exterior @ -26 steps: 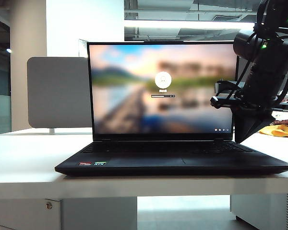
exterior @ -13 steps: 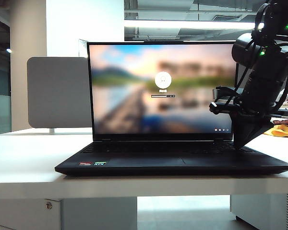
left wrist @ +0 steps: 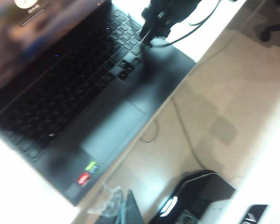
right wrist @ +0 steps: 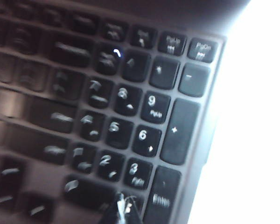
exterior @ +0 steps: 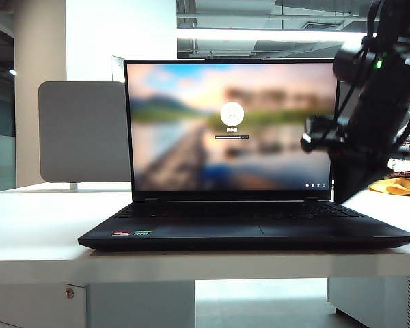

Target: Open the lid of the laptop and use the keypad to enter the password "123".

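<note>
**Status: lid open, password entry under way or pending**

The lid (exterior: 232, 126) of the laptop (exterior: 246, 229) stands upright and the login screen is lit, so the first step of the task is complete. The laptop rests on the white surface (exterior: 34, 225).

The right gripper (right wrist: 119, 207) hangs over the keypad (right wrist: 130, 121), with its jaws pressed together into a single point and holding nothing. In the right wrist view, the tip sits at the near row of the keypad, just beside the "3" key (right wrist: 136, 173) and close to the "Enter" key (right wrist: 161, 196). Whether the tip touches a key cannot be told; the view is blurred.

The password field on the screen is too small to read, so how many digits have been entered cannot be confirmed. As a judgement, entry of "123" is either unfinished or not verified.

The left gripper is visible only at the bottom edge of the left wrist view; its camera looks down from the side at the keyboard and the right gripper (left wrist: 147, 32).
</note>
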`<act>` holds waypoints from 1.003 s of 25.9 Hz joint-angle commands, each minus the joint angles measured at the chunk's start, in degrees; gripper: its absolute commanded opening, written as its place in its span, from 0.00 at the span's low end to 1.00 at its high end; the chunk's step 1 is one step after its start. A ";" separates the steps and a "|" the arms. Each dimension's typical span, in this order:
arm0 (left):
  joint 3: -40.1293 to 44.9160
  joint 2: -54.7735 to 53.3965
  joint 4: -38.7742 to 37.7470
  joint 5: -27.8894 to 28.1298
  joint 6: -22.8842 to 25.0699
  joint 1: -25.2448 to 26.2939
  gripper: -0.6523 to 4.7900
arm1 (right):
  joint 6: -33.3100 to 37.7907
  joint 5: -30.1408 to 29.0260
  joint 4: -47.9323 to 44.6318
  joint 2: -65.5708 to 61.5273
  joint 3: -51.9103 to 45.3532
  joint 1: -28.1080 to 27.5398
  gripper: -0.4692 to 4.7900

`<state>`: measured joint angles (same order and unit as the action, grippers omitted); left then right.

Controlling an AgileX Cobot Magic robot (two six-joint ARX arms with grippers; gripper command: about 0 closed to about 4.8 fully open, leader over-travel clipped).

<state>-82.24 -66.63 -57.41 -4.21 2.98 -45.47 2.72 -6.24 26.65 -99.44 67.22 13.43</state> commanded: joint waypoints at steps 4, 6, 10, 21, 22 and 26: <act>-0.09 2.60 3.89 4.68 0.04 -0.07 0.11 | 0.11 -1.60 -1.29 11.19 -3.54 0.55 0.09; -0.07 4.33 4.26 5.75 -0.02 -0.09 0.11 | 0.66 -1.62 -2.71 15.39 -7.48 0.57 0.09; 4.81 10.19 5.57 6.99 -1.99 -0.09 0.11 | 3.10 -2.89 -6.32 27.89 -18.91 0.63 0.09; 24.90 29.14 11.28 11.13 -10.64 -0.11 0.11 | 4.76 -2.86 -1.36 51.36 -30.40 0.68 0.09; 26.53 31.19 11.28 11.63 -10.51 -0.09 0.11 | 4.76 -2.91 -0.70 53.68 -31.26 0.68 0.09; 27.56 33.16 11.87 14.73 -10.16 -0.04 0.11 | 4.81 -3.10 0.70 55.78 -31.34 0.68 0.09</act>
<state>-54.54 -33.39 -46.81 10.09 -7.33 -45.45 7.29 -9.08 27.83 -43.70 35.66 14.09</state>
